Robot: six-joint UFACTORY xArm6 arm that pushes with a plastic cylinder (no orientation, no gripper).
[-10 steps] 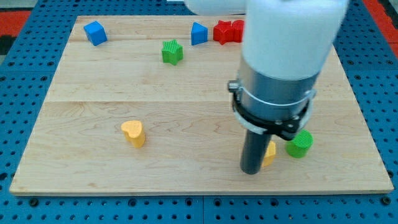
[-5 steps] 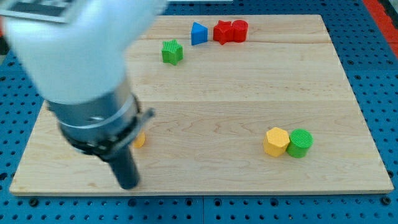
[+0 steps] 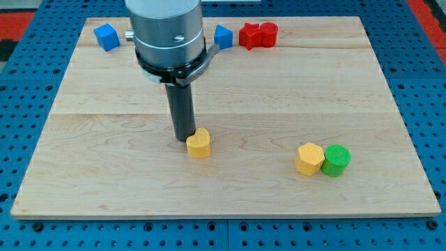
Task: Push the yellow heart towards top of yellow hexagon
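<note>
Camera view: my tip point(image 3: 184, 139) touching yellow heart point(image 3: 198, 143)

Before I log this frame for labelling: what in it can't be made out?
- Green block seen earlier near the view's top: not visible in the camera view, the arm covers that spot.
- Contact between my tip and the yellow heart: too close to tell.
- Blue block: its left edge is behind the arm.

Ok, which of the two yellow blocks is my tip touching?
The yellow heart near the board's middle; my tip sits against its left. The yellow hexagon lies apart, beside the green cylinder.
</note>
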